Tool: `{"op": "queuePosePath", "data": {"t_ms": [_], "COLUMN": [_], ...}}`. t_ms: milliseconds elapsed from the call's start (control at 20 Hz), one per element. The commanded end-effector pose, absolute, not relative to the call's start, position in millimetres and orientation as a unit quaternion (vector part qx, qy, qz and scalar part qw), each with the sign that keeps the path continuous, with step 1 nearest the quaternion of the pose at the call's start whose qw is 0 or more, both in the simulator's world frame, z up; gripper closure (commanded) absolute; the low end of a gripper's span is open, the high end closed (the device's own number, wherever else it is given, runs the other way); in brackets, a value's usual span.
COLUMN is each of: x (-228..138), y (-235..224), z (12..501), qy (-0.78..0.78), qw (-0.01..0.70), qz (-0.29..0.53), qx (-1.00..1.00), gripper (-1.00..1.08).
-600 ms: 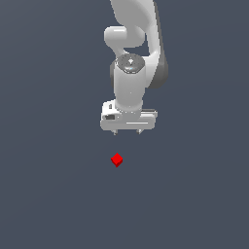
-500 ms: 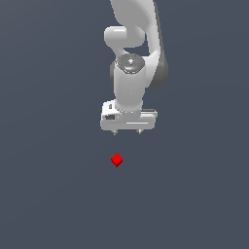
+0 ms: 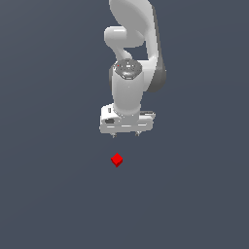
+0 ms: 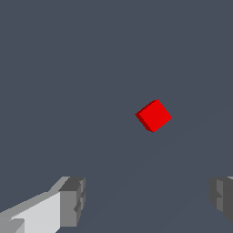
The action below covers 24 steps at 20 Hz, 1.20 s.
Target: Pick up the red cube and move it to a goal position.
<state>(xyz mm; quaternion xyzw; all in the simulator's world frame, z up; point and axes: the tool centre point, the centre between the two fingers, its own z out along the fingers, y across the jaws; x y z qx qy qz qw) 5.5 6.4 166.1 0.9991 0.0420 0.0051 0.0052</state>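
Note:
The red cube point(image 3: 116, 159) is tiny and bright red, lying on the flat dark grey floor, turned corner-on. The white gripper point(image 3: 125, 134) hangs above it, pointing down, clear of the cube and a little toward the exterior view's right. Its two short fingers are spread apart with nothing between them. In the wrist view the red cube point(image 4: 154, 115) lies ahead of the gripper point(image 4: 148, 205), between the lines of the two grey fingertips point(image 4: 73, 201), which stand wide apart.
The dark grey floor point(image 3: 48, 194) runs flat all around. The white arm point(image 3: 131, 48) rises behind the gripper toward the top of the exterior view.

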Motion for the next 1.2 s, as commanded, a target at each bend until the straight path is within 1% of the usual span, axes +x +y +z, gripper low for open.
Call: {"op": "queuePosePath", "data": {"t_ms": [0,450,1150], "x": [7,18,46], "y": [3,-12,-32], "z": [159,119,45], "qy": [0.057,0.147,0.309], "qw": [0.005,0.003,0.0], "qz": [0.005,0.004,0.001], "qx": [0.998,0.989,0.951], "gripper": [-0.92,-0.92,-0.92]}}
